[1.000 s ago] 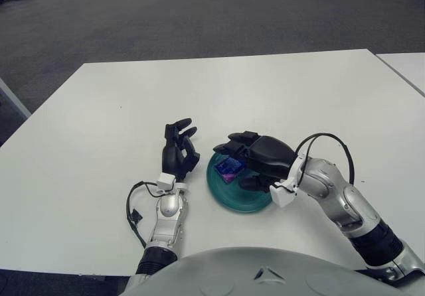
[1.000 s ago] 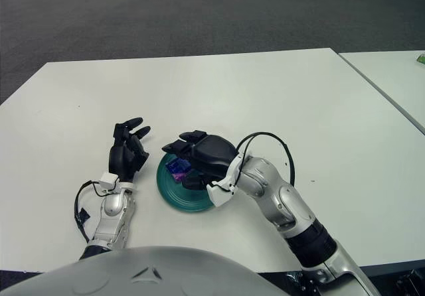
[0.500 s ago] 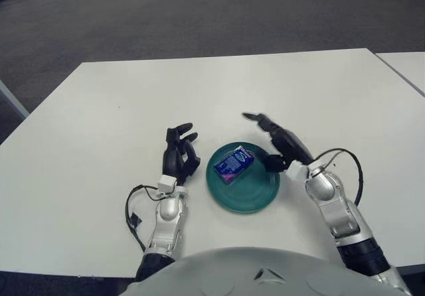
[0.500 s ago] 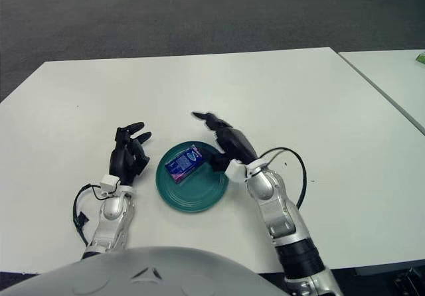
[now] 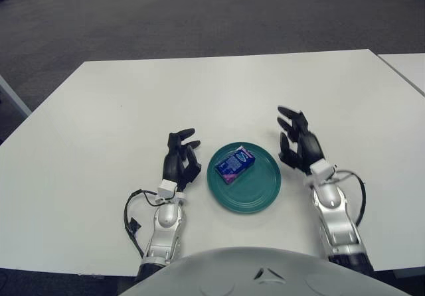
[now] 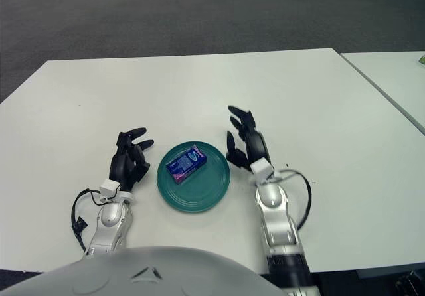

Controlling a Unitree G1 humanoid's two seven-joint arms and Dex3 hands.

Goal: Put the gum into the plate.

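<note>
1. Left eye view: a big white table (image 5: 99, 117) fills the picture, with dark grey carpet floor (image 5: 166, 10) past its far edge.
2. The robot's black left hand (image 5: 180, 158) shows near the front edge of the table, just left of the plate. Its fingers point up and are loosely bent. They hold nothing.
3. A thin black cable (image 5: 133, 206) loops beside the silver left wrist.
4. A round dark green plate (image 5: 255, 190) sits flat on the table, near the front edge and about midway between the two hands.
5. The small blue and purple box of gum (image 5: 234, 164) lies inside the plate, on its left and far part. Its length runs at a slant. No hand touches it.
6. The robot's black right hand (image 5: 297, 145) shows just right of the plate. Its fingers are spread wide and point up. It holds nothing.
7. A second white table (image 5: 406, 64) shows at the right edge of the picture.
</note>
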